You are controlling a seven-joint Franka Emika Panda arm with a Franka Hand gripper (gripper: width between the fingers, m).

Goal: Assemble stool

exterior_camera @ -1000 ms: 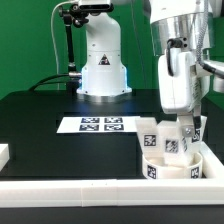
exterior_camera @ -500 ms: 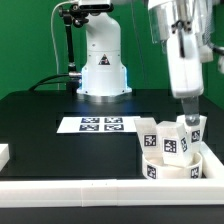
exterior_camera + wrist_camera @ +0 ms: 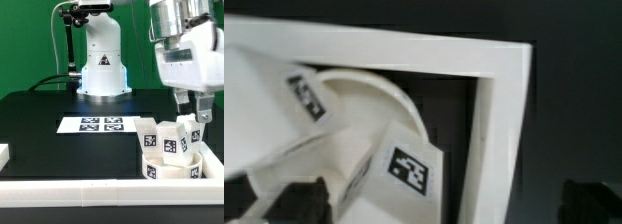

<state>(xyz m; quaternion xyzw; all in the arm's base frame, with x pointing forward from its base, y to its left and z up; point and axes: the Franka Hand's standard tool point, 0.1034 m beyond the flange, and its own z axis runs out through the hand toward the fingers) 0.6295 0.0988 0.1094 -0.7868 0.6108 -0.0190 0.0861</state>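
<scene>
- The tool [image 3: 194, 111] has risen clear of the legs [image 3: 172, 138], its fingers parted and empty.
- Seat [image 3: 168, 167] unmoved on the worktop [image 3: 50, 115].

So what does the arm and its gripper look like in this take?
In the exterior view the arm is glossy white with rounded shells on a wide domed base, silver bands at the joints and black cabling by its upper link. The gripper has a boxy white body and two short dark fingers. No lettering on the arm is legible.
</scene>
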